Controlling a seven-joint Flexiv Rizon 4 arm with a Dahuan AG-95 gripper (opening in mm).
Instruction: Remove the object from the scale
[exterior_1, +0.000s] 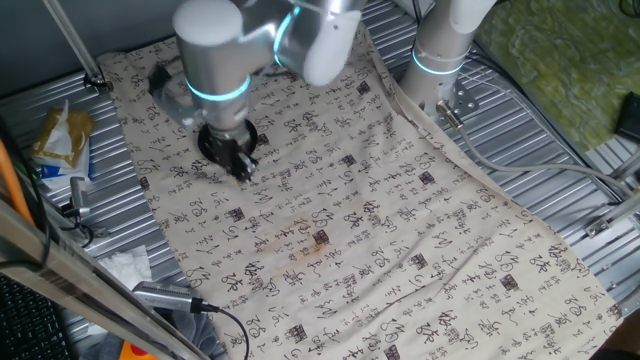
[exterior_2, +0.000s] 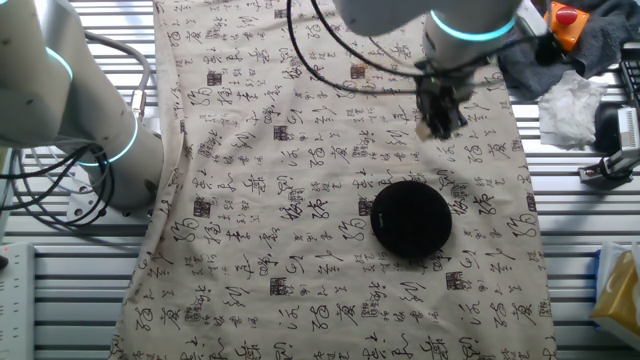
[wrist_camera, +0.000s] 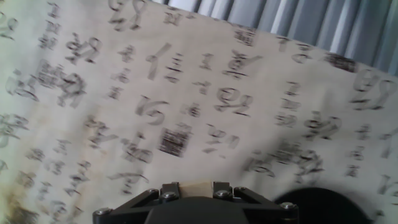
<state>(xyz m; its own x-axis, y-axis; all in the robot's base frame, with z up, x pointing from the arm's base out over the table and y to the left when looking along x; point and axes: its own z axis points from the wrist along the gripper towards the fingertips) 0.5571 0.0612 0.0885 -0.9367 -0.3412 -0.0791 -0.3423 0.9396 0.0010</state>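
The object, a small pale tan cube (wrist_camera: 196, 188), sits clamped between my two fingers at the bottom of the hand view. It also shows at the fingertips in the other fixed view (exterior_2: 425, 130). My gripper (exterior_2: 437, 118) is shut on it and hangs over the printed cloth (exterior_2: 300, 150), beyond the scale. The scale, a flat round black disc (exterior_2: 411, 218), lies on the cloth with a bare top. Its edge shows at the bottom right of the hand view (wrist_camera: 323, 208). In one fixed view my gripper (exterior_1: 238, 165) hangs low over the cloth and mostly hides the disc.
A second arm's base (exterior_2: 90, 110) stands beside the cloth. A dark rag (exterior_2: 590, 45), crumpled tissue (exterior_2: 570, 105) and small tools lie on the ribbed metal table (exterior_2: 580, 290). A snack bag (exterior_1: 62, 135) and a cabled tool (exterior_1: 165, 296) lie off the cloth's other side.
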